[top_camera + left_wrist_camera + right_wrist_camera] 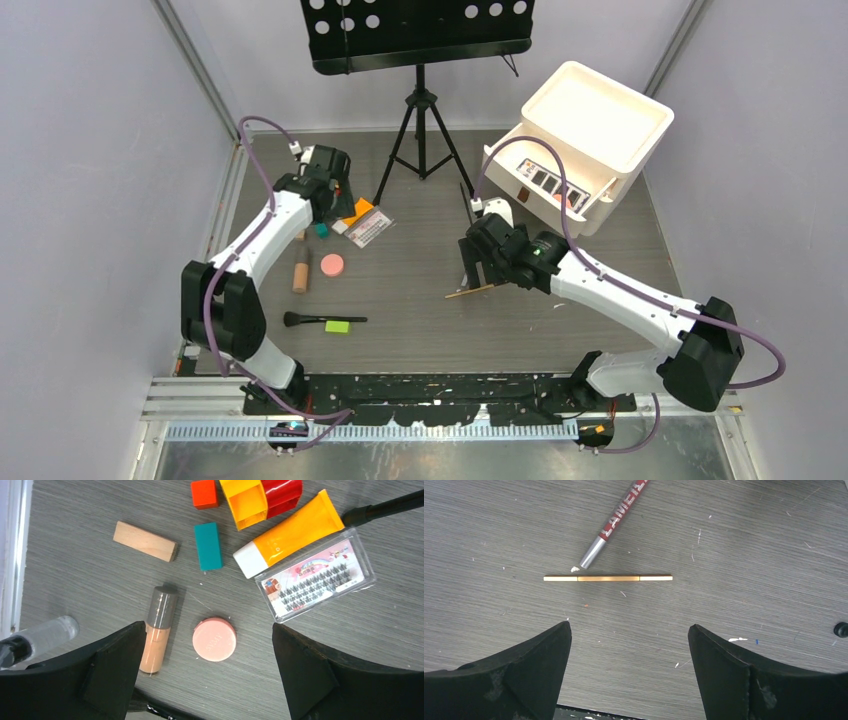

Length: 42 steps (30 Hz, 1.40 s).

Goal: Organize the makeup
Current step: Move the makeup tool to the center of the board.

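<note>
My left gripper [335, 200] is open and empty, high over the left cluster. In the left wrist view [207, 630] the pink round compact [214, 639] lies between its fingers, with the tan tube [157, 629] by the left finger and a clear bottle [45, 635] at far left. From above I see the compact [332, 265], tan tube [300, 272] and black brush [322, 320]. My right gripper [476, 270] is open and empty above a thin gold pencil [608, 578] and a red pencil [619, 520]; its wrist view [630, 626] shows bare table between the fingers. The white palette [545, 180] sits in the box's open drawer.
An orange tube [290, 533], a clear lash case [316, 581], a teal block [208, 545], a wooden block [145, 541] and red and yellow toys [260, 497] lie near the compact. A green block [337, 326] touches the brush. The white drawer box [590, 130] and a music stand tripod [420, 140] stand behind.
</note>
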### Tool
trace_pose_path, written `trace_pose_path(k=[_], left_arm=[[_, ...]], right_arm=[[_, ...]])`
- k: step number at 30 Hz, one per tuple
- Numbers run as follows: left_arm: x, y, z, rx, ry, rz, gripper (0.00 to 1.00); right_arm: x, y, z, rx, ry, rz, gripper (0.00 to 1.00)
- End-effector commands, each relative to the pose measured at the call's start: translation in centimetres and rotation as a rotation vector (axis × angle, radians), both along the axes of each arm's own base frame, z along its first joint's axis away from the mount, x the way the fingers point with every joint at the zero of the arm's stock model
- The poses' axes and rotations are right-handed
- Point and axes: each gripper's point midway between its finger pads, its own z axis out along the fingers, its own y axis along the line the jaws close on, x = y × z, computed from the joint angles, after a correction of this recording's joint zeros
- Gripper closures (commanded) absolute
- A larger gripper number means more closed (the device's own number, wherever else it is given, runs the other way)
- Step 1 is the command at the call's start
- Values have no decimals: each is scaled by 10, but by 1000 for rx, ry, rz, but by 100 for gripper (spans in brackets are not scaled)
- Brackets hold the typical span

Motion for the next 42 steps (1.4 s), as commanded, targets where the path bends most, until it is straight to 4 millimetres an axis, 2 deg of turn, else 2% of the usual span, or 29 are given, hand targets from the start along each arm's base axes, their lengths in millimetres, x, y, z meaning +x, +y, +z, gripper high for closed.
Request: trace_pose_path(k=[1,5,11,19,24,31,37,42], left_arm=[[-7,17,2,58,34,89,0],[-15,16,-10,47,39,70,0],[-17,15,-9,33,-4,46,0],[-4,-7,-3,-49,-23,-52,0],[17,-14,-1,-50,-48,-75,0],[63,-17,9,-57,-99,-42,1],[85,-20,-7,-87,-80,-46,2],[92,-33,-34,-136,-19,-72,6]], right_arm=[[12,3,21,19,-70,-23,9],[12,2,20,8,-68,-31,9],[15,-3,18,-27,-64,-58,10],[23,-7,25,-20,-118,-107,10],[22,-6,33,45,-161,-107,9],[16,-5,36,84,-159,-88,9],[12,-8,30,42,-118,-92,9],[10,-9,27,39,-101,-95,9]])
